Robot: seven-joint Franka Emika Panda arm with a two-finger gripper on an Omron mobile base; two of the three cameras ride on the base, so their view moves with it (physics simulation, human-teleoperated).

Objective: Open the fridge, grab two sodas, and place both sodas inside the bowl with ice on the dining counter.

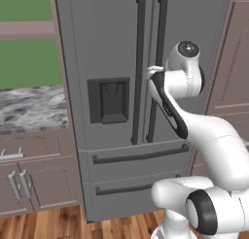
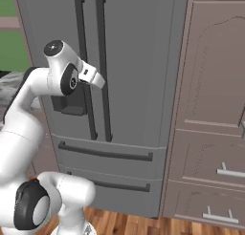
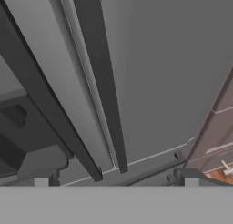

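Observation:
The grey steel fridge [image 1: 116, 43] stands right in front of me with both French doors shut. Its two long dark handles [image 1: 140, 68] run side by side down the middle seam. My gripper [image 3: 116, 182] is open, its fingertips [image 3: 42, 182] set wide apart just in front of the handles [image 3: 102, 82]. From the base views the hand [image 1: 153, 71] sits at mid-door height against the right door's handle [image 2: 102, 62], touching or nearly so. The dispenser recess [image 1: 109, 99] is in the left door. The sodas, bowl, ice and dining counter are out of view.
Two fridge drawers [image 1: 141, 158] with dark bars lie below the doors. Brown cabinets [image 2: 210, 110] flank the fridge on the right. A marbled worktop [image 1: 29, 107] over brown cabinets sits on the left. A wooden floor [image 1: 58, 226] runs below.

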